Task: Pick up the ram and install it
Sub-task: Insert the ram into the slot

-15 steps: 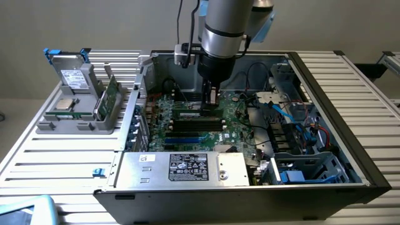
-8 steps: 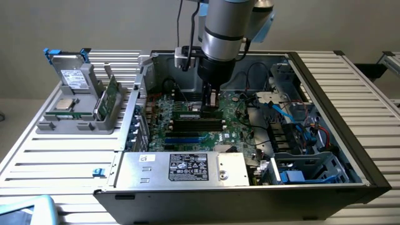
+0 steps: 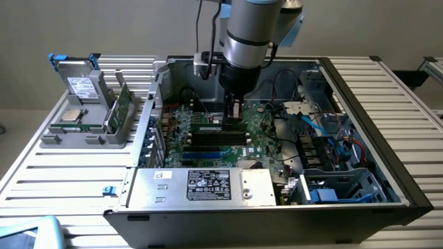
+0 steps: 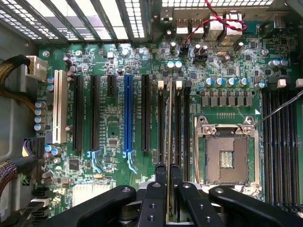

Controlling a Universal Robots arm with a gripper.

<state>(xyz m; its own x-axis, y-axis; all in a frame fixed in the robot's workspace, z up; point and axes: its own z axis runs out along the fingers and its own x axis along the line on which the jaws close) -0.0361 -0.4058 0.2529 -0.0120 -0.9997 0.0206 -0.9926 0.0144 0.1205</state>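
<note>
My gripper (image 3: pixel 233 118) reaches down into the open computer case (image 3: pixel 360 98), over the black memory slots (image 3: pixel 218 137) on the motherboard (image 4: pixel 113 56). It is shut on the ram (image 4: pixel 169 132). In the wrist view the ram is an edge-on thin strip clamped between the two black fingers (image 4: pixel 161 177) and lying along a memory slot beside the CPU socket (image 4: pixel 227 156). In the exterior view the ram (image 3: pixel 207 126) shows as a narrow green strip running from the gripper toward the exterior view's left, just above the slots. Whether it is seated I cannot tell.
A grey holder (image 3: pixel 86 122) outside the case on the exterior view's left carries a drive, a chip and a green card (image 3: pixel 122 109). The power supply (image 3: pixel 207 185) fills the case front. Cables (image 3: pixel 312 122) and drive cages (image 3: pixel 346 181) crowd the right side. Long black and blue expansion slots (image 4: pixel 128 113) lie next to the memory slots.
</note>
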